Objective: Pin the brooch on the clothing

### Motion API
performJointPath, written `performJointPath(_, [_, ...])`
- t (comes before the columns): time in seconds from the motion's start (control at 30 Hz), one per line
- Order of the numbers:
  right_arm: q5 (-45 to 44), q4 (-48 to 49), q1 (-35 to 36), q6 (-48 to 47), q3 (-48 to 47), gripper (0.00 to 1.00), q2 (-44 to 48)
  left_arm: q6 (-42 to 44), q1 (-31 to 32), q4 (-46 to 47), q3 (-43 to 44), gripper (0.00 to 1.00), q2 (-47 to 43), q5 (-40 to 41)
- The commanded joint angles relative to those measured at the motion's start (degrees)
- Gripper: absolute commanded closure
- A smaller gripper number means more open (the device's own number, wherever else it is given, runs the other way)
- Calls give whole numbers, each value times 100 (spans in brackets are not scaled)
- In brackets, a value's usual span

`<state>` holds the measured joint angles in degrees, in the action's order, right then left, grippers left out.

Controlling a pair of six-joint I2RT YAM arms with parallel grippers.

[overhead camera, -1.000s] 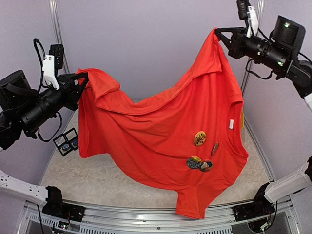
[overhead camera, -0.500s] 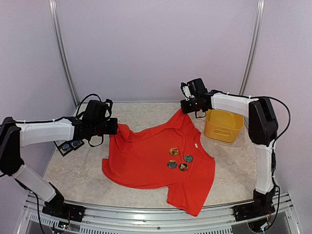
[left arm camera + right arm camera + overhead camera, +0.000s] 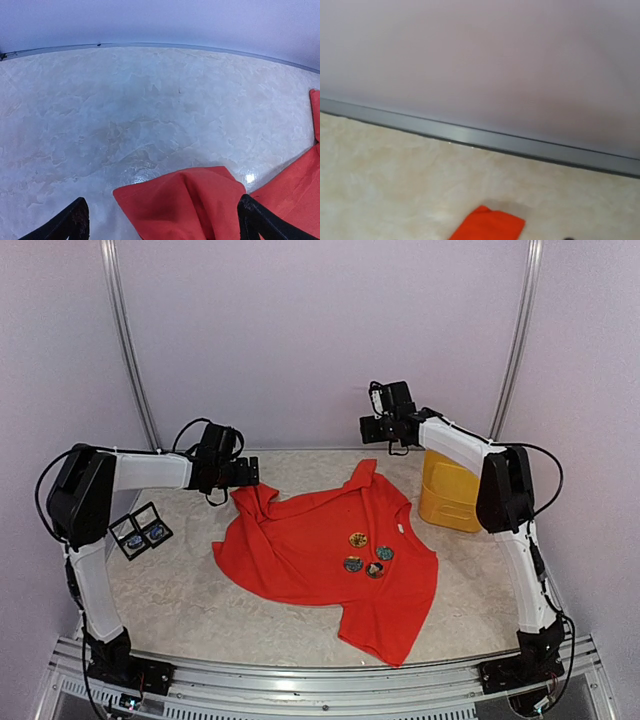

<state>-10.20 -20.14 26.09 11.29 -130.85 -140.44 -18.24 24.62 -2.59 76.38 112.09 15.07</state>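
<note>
The clothing, a red T-shirt [image 3: 300, 550], lies spread on the table with several round brooches [image 3: 358, 539] on its chest. My left gripper [image 3: 250, 472] sits low at the shirt's bottom hem and is open. In the left wrist view its black fingers [image 3: 75, 222] stand far apart, with a loose fold of red fabric [image 3: 185, 200] on the table between them. My right gripper [image 3: 365, 430] hovers above the shirt's far corner, touching nothing. The right wrist view shows that corner [image 3: 487, 225] lying free on the table and only a dark fingertip [image 3: 567, 239] at the bottom edge.
A yellow plastic basket [image 3: 450, 495] stands at the back right, just behind my right arm. A small open black case [image 3: 140, 532] holding two more brooches lies at the left. Grey walls and a metal rail close the back of the table.
A second ago both grippers held the shirt up in the air. It came down onto the table, and both grippers have let go; the right one has lifted off its corner.
</note>
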Motion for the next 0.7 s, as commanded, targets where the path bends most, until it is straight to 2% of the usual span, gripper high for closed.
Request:
performJointPath(0.0, [-60, -559, 64, -410, 254, 32, 679, 147, 12, -128, -471, 1, -888, 111])
performJointPath(0.13, [-302, -935, 405, -401, 1660, 34, 1805, -333, 52, -297, -1441, 1, -1849, 154])
performJointPath(0.23, [-546, -1347, 809, -37, 2874, 36, 2643, -877, 177, -418, -2288, 7, -2559, 211])
performJointPath(0.37, [-583, -1875, 1402, 825, 4459, 37, 3599, -1359, 336, -491, -3149, 24, -3172, 503])
performJointPath(0.47, [-505, -2222, 1893, 1574, 5443, 32, 4024, -1568, 324, -351, -3623, 36, -3331, 314])
performJointPath(0.67, [-99, -3060, 3078, 3108, 6634, 24, 4365, -1683, 299, -159, -3953, 35, -2889, 120])
